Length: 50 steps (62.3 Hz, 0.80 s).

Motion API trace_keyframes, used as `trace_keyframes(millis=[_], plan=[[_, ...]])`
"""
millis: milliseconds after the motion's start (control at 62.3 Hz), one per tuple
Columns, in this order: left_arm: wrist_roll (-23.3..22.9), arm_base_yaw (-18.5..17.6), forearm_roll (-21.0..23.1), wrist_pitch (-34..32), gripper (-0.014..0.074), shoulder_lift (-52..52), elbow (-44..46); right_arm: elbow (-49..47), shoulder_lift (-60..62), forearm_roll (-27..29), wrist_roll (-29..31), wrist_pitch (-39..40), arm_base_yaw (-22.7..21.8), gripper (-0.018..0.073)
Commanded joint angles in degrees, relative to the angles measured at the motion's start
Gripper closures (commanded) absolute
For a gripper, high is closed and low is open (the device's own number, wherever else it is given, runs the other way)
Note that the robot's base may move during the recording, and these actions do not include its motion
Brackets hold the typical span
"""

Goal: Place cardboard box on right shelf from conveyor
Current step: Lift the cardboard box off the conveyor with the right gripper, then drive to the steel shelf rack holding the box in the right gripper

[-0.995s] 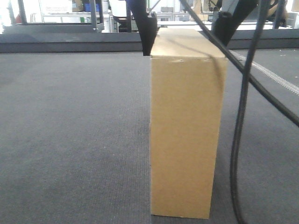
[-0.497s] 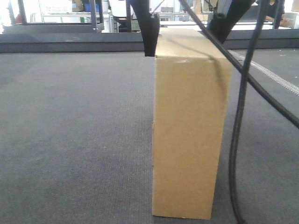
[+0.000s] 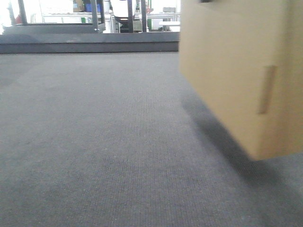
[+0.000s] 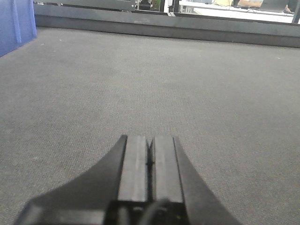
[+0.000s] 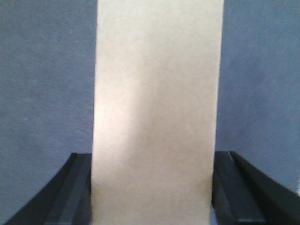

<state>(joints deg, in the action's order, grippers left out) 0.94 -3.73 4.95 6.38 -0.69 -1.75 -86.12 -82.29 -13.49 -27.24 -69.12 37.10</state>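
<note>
The cardboard box [image 3: 236,71] hangs tilted above the conveyor [image 3: 94,142] at the right of the front view, close to the camera, with its shadow on the belt below. In the right wrist view the cardboard box [image 5: 157,84] fills the middle, and my right gripper [image 5: 152,157] is shut on it, one black finger [image 5: 75,187] pressed on each narrow side. My left gripper [image 4: 150,140] is shut with nothing in it and hovers low over the bare belt [image 4: 211,84]. The right shelf is out of view.
A raised dark rail [image 3: 90,42] borders the belt's far edge, with racks and benches behind it. A blue plastic bin [image 4: 16,23] stands at the belt's far left in the left wrist view.
The box stood upright on the belt with my right gripper at its top. Now it is off the belt, tilted, nearer the camera and further right; the arm and cables have left the front view.
</note>
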Motion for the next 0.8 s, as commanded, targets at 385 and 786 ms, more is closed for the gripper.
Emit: trace_keyframes(millis=[385, 786], plan=[[-0.3, 0.1, 0.3, -4.7, 0.0715, -0.6, 0.2, 25.6, 25.3, 3.9, 11.8, 42.8, -23.6, 0.0157], [-0.3, 0.1, 0.3, -4.7, 0.0715, -0.6, 0.2, 49.9, 52.8, 3.9, 11.8, 58.9, -27.1, 0.0157]])
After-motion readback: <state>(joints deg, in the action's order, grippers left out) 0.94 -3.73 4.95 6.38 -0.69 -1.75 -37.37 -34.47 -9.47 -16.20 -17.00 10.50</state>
